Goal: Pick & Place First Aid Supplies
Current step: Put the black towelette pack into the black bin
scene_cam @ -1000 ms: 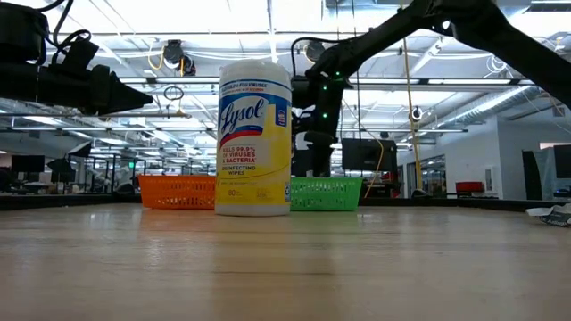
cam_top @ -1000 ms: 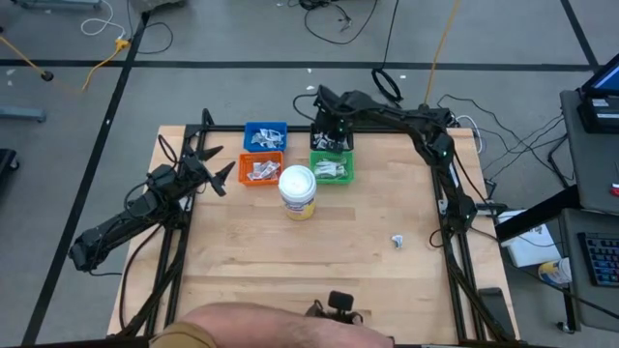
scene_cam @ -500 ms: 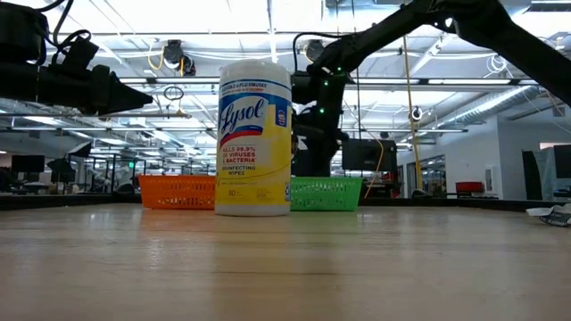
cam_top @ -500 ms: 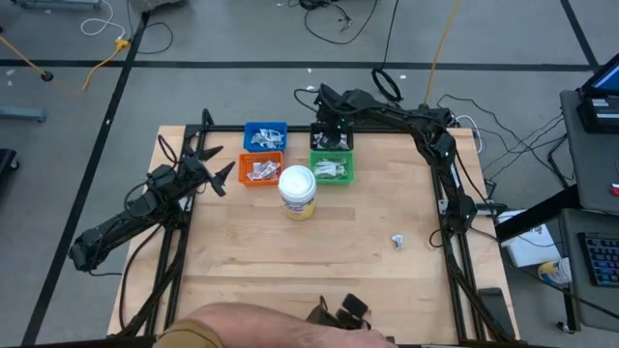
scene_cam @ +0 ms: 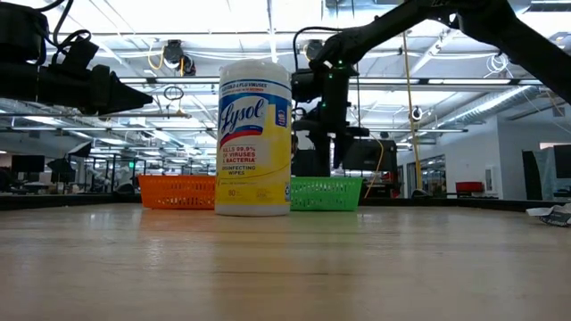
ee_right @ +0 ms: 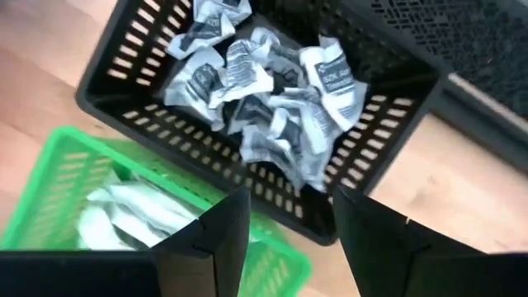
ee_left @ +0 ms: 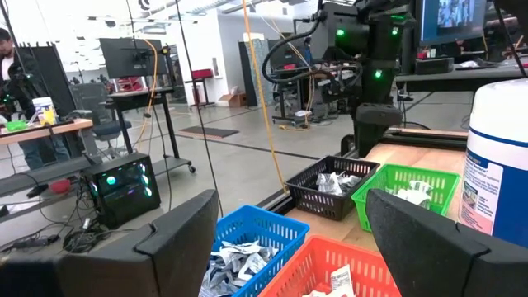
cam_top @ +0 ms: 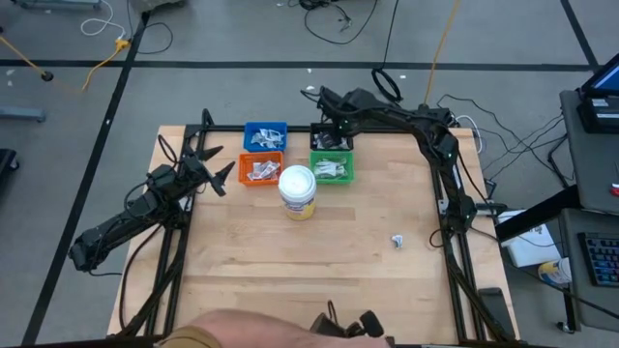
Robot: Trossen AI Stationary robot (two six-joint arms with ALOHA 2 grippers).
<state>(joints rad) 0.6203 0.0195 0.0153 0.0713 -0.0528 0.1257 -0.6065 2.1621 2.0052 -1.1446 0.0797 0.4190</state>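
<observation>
The first aid supplies lie as white-and-grey packets in the bins: a crumpled heap [ee_right: 264, 91] in the black bin [ee_right: 124, 107], strips in the green bin [cam_top: 332, 169], others in the blue bin [cam_top: 265, 135] and the orange bin [cam_top: 260, 170]. One packet [cam_top: 397, 240] lies flat on the table at the right. My right gripper [ee_right: 289, 202] is open and empty above the black bin; it also shows in the high view [cam_top: 335, 133]. My left gripper [cam_top: 224, 174] is open and empty, left of the orange bin.
A white-lidded jar with a yellow label [cam_top: 298, 190] stands upright just in front of the orange and green bins. A person [cam_top: 242, 329] leans in at the table's near edge beside a dark object [cam_top: 343, 324]. Bare wood lies between the jar and the near edge.
My right gripper has risen a little over the black bin and shifted slightly toward the table's right. At the near edge, the dark object by the person has moved toward the right.
</observation>
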